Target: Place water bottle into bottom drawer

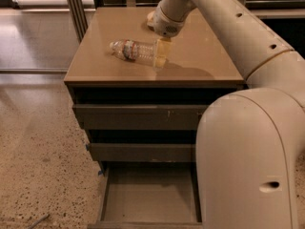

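The gripper point(161, 55), at the 3 o'clock end of the water bottle point(133, 50), covers the bottle's base. The robot arm point(248, 142) hides the 3 o'clock side of the bottom drawer point(143, 194). The view's lower edge cuts off the drawer's front. The bottle's label text is too small to read.

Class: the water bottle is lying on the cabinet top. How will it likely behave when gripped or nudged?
The water bottle lies on its side, so a nudge would probably roll it across the cabinet top. It looks clear, possibly empty, so it is likely light. Its thin plastic may dent under the gripper, positioned at its base end.
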`<state>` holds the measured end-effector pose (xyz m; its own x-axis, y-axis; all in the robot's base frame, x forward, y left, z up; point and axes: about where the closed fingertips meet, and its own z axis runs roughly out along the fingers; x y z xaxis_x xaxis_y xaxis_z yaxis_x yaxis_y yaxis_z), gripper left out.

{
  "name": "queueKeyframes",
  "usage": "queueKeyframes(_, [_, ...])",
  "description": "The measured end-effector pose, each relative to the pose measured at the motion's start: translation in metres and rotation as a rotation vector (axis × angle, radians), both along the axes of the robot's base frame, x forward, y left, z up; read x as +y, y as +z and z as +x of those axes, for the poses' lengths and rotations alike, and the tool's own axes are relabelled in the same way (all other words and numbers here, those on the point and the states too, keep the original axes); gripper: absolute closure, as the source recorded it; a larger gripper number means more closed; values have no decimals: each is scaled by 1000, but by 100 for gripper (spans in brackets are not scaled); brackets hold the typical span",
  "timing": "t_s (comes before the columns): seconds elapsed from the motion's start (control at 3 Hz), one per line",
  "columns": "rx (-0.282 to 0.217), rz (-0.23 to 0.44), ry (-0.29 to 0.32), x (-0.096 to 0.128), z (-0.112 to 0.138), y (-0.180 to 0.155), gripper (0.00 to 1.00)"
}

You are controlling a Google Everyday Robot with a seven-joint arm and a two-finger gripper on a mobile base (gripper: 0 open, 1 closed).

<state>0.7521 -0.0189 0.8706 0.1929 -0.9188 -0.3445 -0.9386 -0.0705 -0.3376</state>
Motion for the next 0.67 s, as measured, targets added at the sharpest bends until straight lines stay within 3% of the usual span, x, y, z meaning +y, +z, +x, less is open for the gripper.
queueKeyframes(0.67, [78,-10,21,13,6,-37,0])
